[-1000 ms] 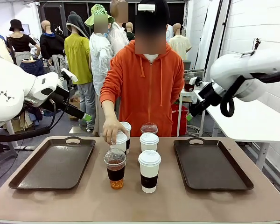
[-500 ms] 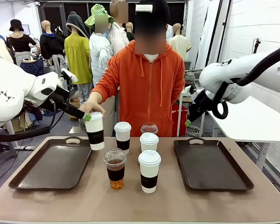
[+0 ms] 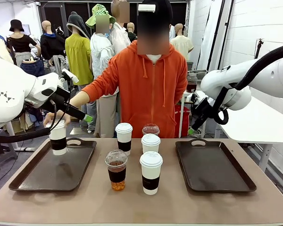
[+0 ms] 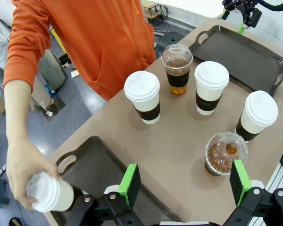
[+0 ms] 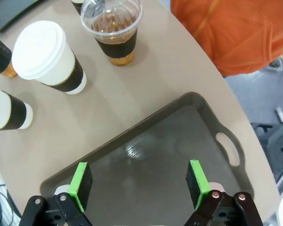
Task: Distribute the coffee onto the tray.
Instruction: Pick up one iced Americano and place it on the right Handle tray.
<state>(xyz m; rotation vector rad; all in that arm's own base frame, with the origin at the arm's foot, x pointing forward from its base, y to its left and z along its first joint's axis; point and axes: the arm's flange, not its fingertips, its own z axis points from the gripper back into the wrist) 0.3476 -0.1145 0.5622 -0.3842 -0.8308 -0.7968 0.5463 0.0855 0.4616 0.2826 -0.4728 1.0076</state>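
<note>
left gripper (image 4: 185,181): spread, empty | right gripper (image 5: 138,184): spread, empty | person's hand (image 3: 54,118) holds upright paper cup (image 3: 58,140) above left tray (image 3: 37,176) | your left gripper is nearer

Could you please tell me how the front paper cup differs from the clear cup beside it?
The paper cup is opaque white with a flat lid; the clear cup is see-through with a domed lid. The paper cup stands taller than the clear cup. Both stand upright on the table.

The table (image 3: 141,207) carries a left tray (image 3: 56,170), a right tray (image 3: 212,168) and five cups (image 3: 151,172) between.
</note>
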